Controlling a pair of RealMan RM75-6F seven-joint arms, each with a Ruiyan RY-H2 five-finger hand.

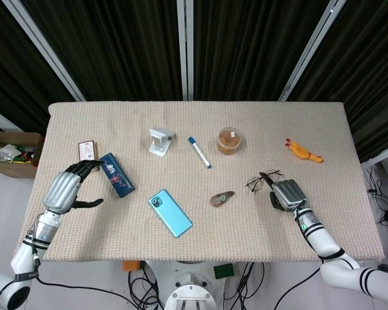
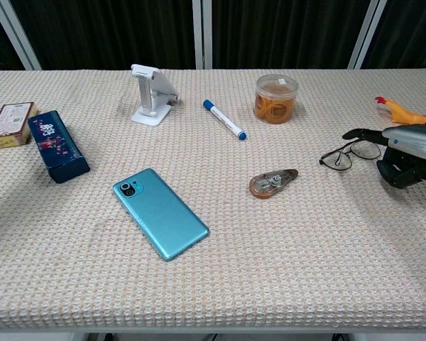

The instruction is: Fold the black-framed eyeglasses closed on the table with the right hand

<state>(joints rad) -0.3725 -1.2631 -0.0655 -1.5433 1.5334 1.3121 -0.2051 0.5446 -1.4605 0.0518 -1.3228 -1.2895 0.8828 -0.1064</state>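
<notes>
The black-framed eyeglasses (image 2: pixel 349 154) lie flat on the woven table (image 1: pixel 200 213) at the right of the chest view, lenses toward the centre of the frame, and from here they look folded or close to it, though the temples are too thin for me to be sure. My right hand (image 2: pixel 408 153) sits just beside them at the right edge of that frame, low over the cloth, which I take to be the spot for finishing the fold or letting go after it. My fingers (image 2: pixel 362 133) reach out toward the far rim of the glasses and appear to touch or nearly touch it; the rest are curled under the palm, narrow rather than spread, and I cannot tell whether anything is pinched between them. In the head view the same hand (image 1: pixel 287 194) shows at lower right, knuckles up, with the glasses (image 1: pixel 264 180) at its upper left. My left hand (image 1: pixel 70 186) hovers at the lower left of the head view, fingers half curled and apart around nothing, parked beside the dark blue box (image 1: pixel 116 174) so that it stays out of the work. The blue phone (image 2: pixel 160 212) and the tape dispenser (image 2: pixel 272 182) lie mid-frame, well apart from the glasses, so nothing crowds my working side.
</notes>
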